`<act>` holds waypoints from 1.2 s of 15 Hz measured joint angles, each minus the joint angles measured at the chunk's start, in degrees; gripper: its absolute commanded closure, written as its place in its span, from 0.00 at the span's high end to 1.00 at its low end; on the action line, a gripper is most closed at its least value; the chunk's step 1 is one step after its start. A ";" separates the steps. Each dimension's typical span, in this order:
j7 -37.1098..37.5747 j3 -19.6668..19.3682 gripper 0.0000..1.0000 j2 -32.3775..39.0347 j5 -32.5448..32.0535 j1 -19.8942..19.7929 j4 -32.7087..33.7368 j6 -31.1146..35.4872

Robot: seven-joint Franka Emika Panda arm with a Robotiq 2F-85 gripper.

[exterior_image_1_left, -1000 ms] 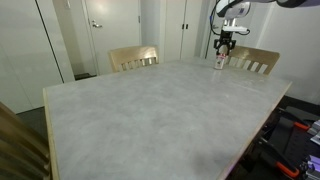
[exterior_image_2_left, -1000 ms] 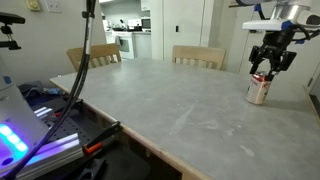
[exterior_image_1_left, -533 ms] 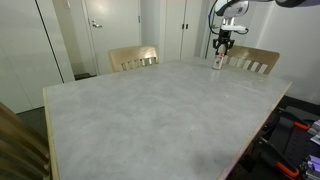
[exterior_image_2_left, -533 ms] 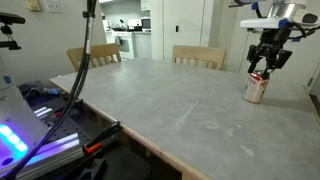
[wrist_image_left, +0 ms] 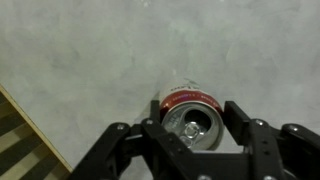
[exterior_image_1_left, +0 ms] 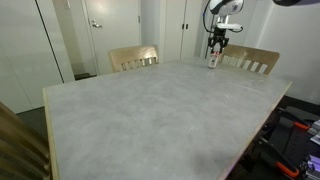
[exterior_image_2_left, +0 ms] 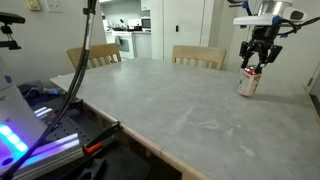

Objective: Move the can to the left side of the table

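The can is small, red and white with a silver top, and stands at the far end of the table close to its edge. It also shows in an exterior view and in the wrist view. My gripper comes down from above and its two black fingers are shut on the can's upper part. In the wrist view the gripper has a finger on each side of the can's rim. The table has a pale grey marbled top with a light wooden edge.
Light wooden chairs stand behind the table's far edge, and in an exterior view chairs too. A stand with cables and equipment is beside the table. The table's wooden edge runs near the can.
The gripper and the can it holds have shifted sideways along the table's far end, leftward in both exterior views. The fingers stay shut on the can.
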 measured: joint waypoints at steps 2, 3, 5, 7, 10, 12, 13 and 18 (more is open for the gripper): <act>-1.80 0.00 0.40 -0.26 -0.66 1.22 0.07 0.01; -2.77 0.00 0.40 -0.42 -1.09 1.85 0.07 0.02; -4.65 0.00 0.40 -0.94 -2.06 3.18 0.05 0.02; -6.48 0.00 0.40 -1.60 -2.98 4.55 -0.06 0.03; -8.92 0.00 0.40 -2.42 -4.14 6.50 -0.39 0.08; -10.06 0.00 0.40 -3.20 -4.77 7.75 -0.97 0.09; -10.54 0.00 0.40 -3.53 -4.99 8.30 -1.25 0.09; -13.67 -0.05 0.40 -6.90 -7.59 10.83 -5.24 0.12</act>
